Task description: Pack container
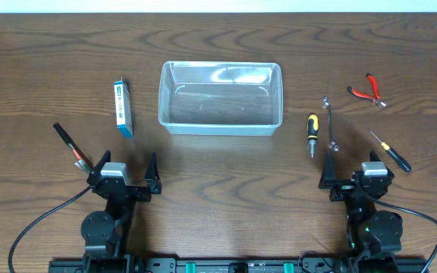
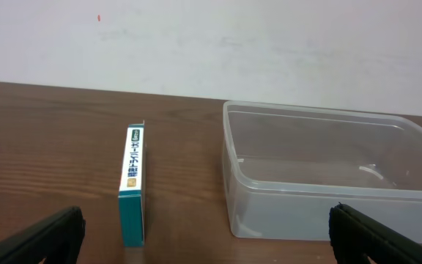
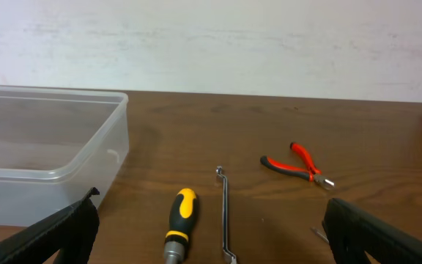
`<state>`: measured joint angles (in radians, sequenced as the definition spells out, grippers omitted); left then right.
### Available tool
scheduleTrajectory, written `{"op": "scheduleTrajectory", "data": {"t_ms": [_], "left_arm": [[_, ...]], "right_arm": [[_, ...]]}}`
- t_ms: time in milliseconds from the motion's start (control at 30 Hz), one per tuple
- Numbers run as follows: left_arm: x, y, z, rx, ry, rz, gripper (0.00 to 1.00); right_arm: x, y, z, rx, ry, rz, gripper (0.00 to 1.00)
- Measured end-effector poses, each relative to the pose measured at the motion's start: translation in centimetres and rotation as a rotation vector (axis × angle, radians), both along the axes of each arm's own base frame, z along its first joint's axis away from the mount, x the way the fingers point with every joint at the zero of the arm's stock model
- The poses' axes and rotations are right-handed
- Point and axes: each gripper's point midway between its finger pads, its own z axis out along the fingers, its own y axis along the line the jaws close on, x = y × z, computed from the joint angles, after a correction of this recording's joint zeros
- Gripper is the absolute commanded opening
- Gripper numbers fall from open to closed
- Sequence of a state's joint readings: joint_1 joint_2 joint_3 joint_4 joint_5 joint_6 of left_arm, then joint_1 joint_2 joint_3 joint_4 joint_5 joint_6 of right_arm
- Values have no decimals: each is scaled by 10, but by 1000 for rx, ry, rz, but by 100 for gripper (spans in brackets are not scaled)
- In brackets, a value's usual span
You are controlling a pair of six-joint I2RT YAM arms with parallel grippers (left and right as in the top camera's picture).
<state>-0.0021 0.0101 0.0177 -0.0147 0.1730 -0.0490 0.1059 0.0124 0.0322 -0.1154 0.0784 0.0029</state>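
dark lettering along the white edge of the box [image 2: 135, 163], running lengthwise, too small and blurred to read. small orange mark near its close end. nothing else legible.

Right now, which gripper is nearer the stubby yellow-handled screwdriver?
Right. The right gripper sits just robot-side and slightly right of the yellow-handled screwdriver. The left gripper is far to its left, past the clear container, near the blue-and-white box.
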Motion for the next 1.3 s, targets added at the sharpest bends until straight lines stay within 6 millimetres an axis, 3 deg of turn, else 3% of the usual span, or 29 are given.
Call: {"op": "scheduleTrajectory", "data": {"t_ms": [600, 800, 967, 1067, 1133, 1300], "left_arm": [[0, 0, 0, 0, 0, 0, 98], [0, 0, 3, -17, -10, 1, 98], [-5, 0, 0, -66, 76, 8, 98], [-14, 2, 8, -62, 171, 23, 98], [-19, 3, 26, -50, 225, 31, 98], [-23, 5, 51, -39, 424, 44, 98]], "right_arm": [[0, 1, 0, 2, 0, 4, 99], [0, 7, -1, 92, 9, 34, 99], [-5, 14, -6, 138, 121, 62, 99], [-7, 15, 19, 121, 185, 67, 99], [-5, 16, 37, 99, 256, 69, 99], [13, 19, 53, 59, 540, 65, 99]]}}
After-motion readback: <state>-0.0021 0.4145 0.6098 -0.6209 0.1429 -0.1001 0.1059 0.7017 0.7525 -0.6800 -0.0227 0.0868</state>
